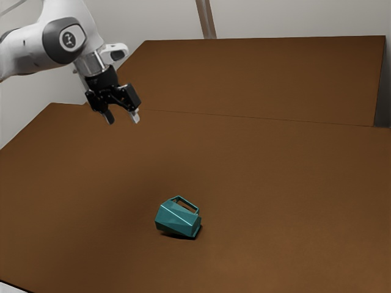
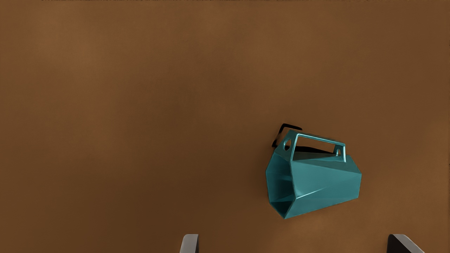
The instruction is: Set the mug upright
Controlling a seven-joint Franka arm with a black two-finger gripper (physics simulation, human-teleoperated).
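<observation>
Teal, faceted, angular mug (image 2: 323, 182) lies on its side, with the black two-finger gripper (image 1: 123, 120) open above the table

The likeliest trouble is a poor grip. The mug's body narrows from its mouth (image 2: 280, 179) to its base (image 2: 359, 186), so fingers closing on the slanted walls could slide along them or roll the mug over. Coming down off-centre could land a fingertip on the squared, open handle (image 2: 321, 138) and shove the mug away. Even with a firm hold, tipping it the wrong way would set it mouth down, and letting go before the base sits flat could let it topple again.

The mug rests on the brown, plain table (image 1: 275, 183), well apart from the gripper and, in the exterior view, below it and towards that view's right. Its handle stands out from one side, clear of the tabletop. The wrist view looks into the dark hollow of the mouth; in the exterior view the mug is small, and I can't be sure which end is the mouth. The gripper's fingers stand wide apart, holding nothing. The mug still needs righting.
</observation>
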